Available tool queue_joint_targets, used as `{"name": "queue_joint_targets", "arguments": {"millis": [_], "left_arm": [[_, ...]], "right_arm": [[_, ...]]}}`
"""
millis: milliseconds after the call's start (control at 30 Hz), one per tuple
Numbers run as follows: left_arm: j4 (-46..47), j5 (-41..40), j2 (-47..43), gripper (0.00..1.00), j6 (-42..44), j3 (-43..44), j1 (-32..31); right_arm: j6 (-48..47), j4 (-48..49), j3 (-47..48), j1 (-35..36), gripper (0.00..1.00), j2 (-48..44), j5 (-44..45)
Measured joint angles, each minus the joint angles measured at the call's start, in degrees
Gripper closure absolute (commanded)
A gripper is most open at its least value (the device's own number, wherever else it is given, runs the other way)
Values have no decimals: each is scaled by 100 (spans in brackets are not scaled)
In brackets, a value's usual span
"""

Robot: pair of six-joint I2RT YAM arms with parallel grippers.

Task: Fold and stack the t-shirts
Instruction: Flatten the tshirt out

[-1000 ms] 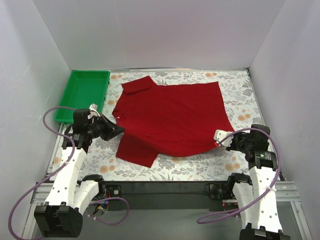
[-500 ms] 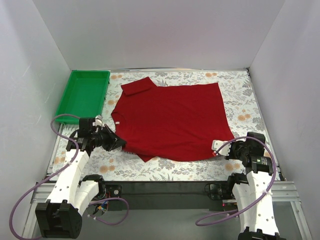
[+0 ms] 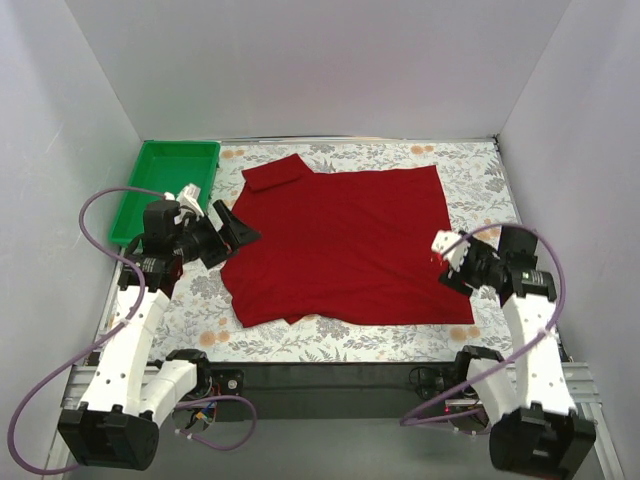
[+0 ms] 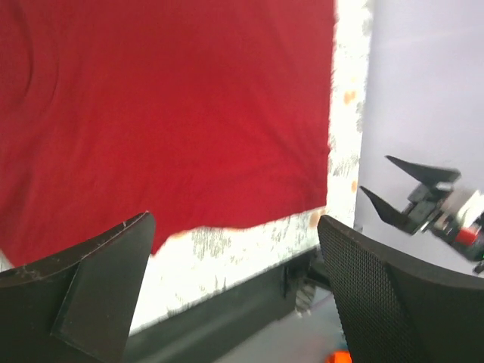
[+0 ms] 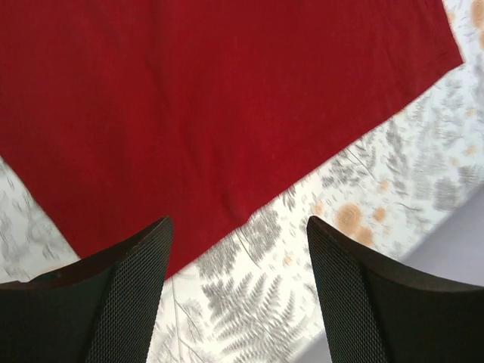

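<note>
The dark red t-shirt (image 3: 340, 240) lies spread flat on the flowered table cover, one sleeve (image 3: 276, 174) sticking out at the back left. My left gripper (image 3: 240, 225) hovers over the shirt's left edge, open, with nothing between its fingers. My right gripper (image 3: 444, 260) hangs open over the shirt's right edge, also holding nothing. The left wrist view looks across the t-shirt (image 4: 166, 113) between the wide-apart jaws of the left gripper (image 4: 234, 283) and shows the right gripper (image 4: 408, 200) beyond. In the right wrist view the right gripper (image 5: 238, 283) is above the t-shirt (image 5: 212, 98) and its hem.
A green tray (image 3: 165, 190) stands at the back left beside the shirt. The flowered table cover (image 3: 200, 305) shows around the shirt. White walls close in the back and both sides. A black rail (image 3: 330, 375) runs along the near edge.
Both grippers were shut on the shirt's near corners, drawing them toward the front. Now both have opened and let go, and the shirt lies flat.
</note>
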Motion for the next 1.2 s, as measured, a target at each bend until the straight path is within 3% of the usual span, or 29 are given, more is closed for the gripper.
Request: {"name": "queue_joint_targets", "arguments": {"millis": [100,233,500,667,800,933,1200], "left_arm": [[874,24,343,22,109,-2,-7],[1928,-188,2070,25,280,640,-13],[3165,-966,5167,28,448,2573,79],[3375,-1158,6502,34,564,3923,173],[3368,-1412,7370,46,667,4791,210],[3143,-1753,8056,47,710,5512,212],[2671,-2586,8526,48,807,6008,140]], "right_arm": [[1209,603,485,2,35,1113,-514],[3156,1467,1351,57,43,2780,-798],[5893,2883,3891,297,43,5825,-4],[6555,3121,5309,319,42,7243,225],[6682,3189,6081,328,42,8011,227],[6789,3182,6487,328,42,8480,199],[6922,3132,6791,330,42,8802,199]]}}
